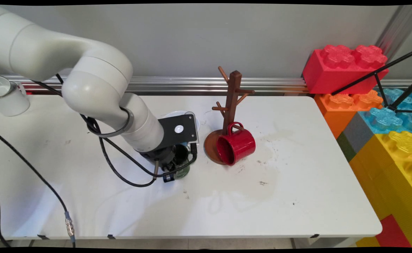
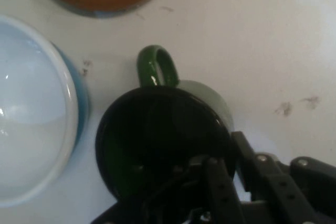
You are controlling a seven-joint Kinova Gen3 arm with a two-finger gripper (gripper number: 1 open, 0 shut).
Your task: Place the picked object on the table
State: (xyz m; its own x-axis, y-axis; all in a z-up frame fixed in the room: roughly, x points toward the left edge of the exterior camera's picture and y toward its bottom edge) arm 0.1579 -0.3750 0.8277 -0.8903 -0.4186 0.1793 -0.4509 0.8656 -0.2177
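The black two-finger tool [image 2: 231,179] is reaching down over a dark green glossy ceramic mug [image 2: 163,140] that is standing upright on the white table [image 1: 262,196], and one finger is sitting inside the rim while the other is outside, so it is gripping the mug's wall. Its dark inside is looking empty. Just beside it a white bowl with a blue outside [image 2: 31,114] is also showing nothing inside, and a red mug [image 1: 235,146] is hanging by its handle on the brown wooden mug tree [image 1: 232,102], while a white mug [image 1: 7,96] is standing at the far left edge.
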